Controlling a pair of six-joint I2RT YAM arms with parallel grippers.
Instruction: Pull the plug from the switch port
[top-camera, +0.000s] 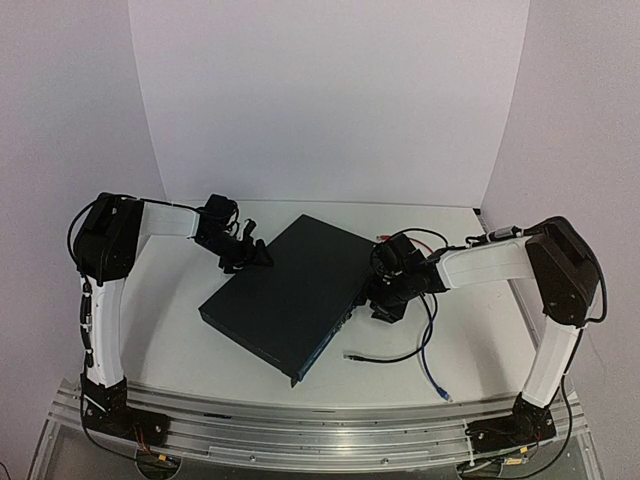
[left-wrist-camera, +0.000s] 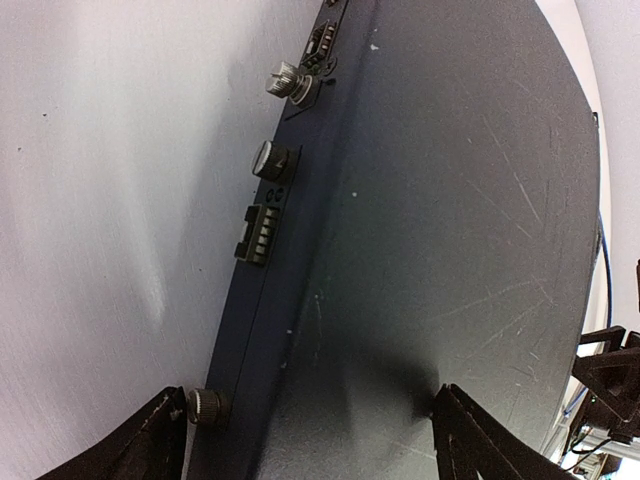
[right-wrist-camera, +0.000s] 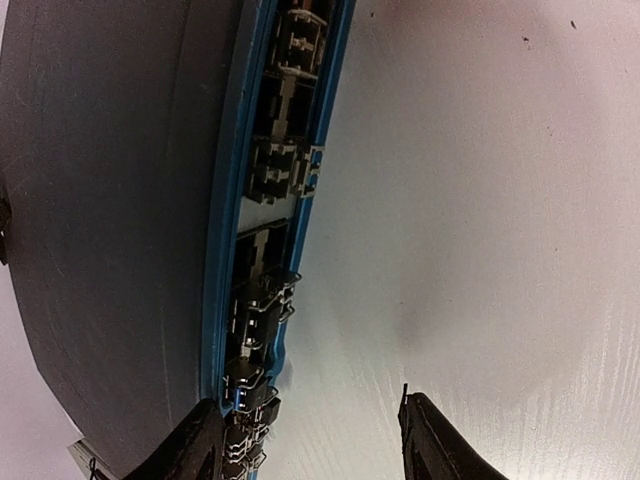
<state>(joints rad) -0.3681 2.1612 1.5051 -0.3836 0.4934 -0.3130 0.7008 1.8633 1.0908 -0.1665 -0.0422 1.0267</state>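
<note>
The switch (top-camera: 285, 295) is a flat dark navy box lying at an angle mid-table. Its socket face (right-wrist-camera: 270, 250) points right, toward my right gripper. My right gripper (top-camera: 385, 303) is open and empty (right-wrist-camera: 315, 445); one finger is at the switch's top edge and the other over the table, so the jaws stand either side of the socket row. I see no plug in the sockets in view. My left gripper (top-camera: 257, 256) is open (left-wrist-camera: 320, 450) and straddles the switch's back edge (left-wrist-camera: 270, 300). A black cable's plug end (top-camera: 350, 356) lies loose on the table.
A blue cable (top-camera: 428, 360) runs down the right side of the table, its plug end (top-camera: 443, 394) near the front edge. Black cables loop behind my right wrist (top-camera: 425, 240). The switch's back face carries knobs (left-wrist-camera: 268, 158). White walls close in the table.
</note>
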